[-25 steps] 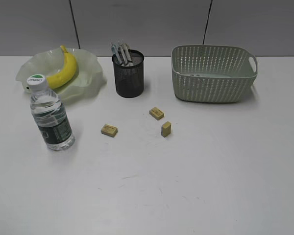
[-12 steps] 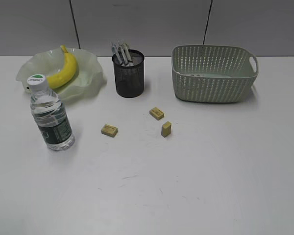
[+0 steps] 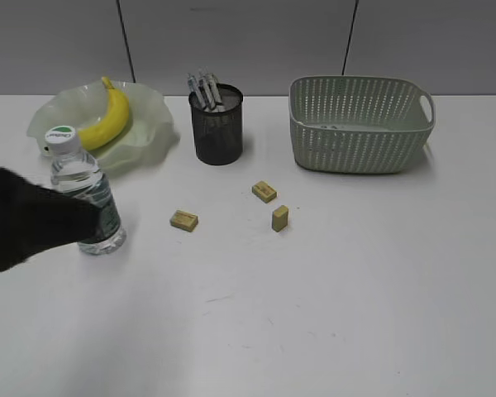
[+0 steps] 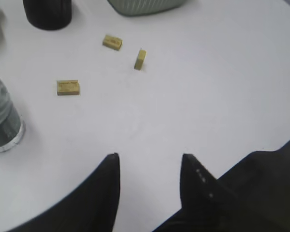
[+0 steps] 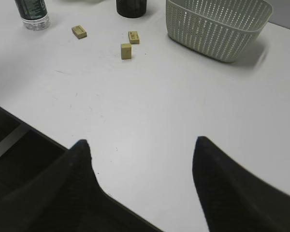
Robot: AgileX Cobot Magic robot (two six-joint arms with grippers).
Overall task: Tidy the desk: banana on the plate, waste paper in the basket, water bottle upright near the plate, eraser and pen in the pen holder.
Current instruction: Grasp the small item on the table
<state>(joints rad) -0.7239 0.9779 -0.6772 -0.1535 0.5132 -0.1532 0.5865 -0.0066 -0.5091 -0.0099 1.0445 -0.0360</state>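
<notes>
The banana lies in the plate, long axis running from upper right to lower left, stem tip toward the wall. The water bottle stands upright just in front of the plate. The pen holder holds perhaps three pens. Three erasers lie on the surface. The basket looks nearly empty. The left claw and right claw both gape, holding nothing.
</notes>
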